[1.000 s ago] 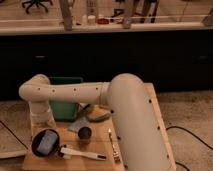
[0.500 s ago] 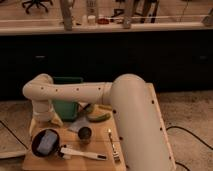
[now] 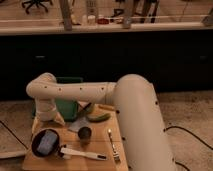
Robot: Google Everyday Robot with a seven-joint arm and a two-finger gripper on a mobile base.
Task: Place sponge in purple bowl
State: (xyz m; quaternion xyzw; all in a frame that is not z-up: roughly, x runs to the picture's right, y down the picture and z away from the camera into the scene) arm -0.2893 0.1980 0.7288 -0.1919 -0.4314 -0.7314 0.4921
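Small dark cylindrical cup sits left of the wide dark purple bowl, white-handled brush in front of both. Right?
No. The camera view shows the small dark cylindrical cup right of the wide dark purple bowl, not left. The white-handled brush is in front, correct. The tool hangs by the bowl's far rim.

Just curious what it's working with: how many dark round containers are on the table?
2. The purple bowl sits front left, close by the gripper; a smaller dark cup stands to its right. The arm may hide others.

Gripper (image 3: 52, 119) shifted slightly right, near far rim of purple bowl (image 3: 34, 145).
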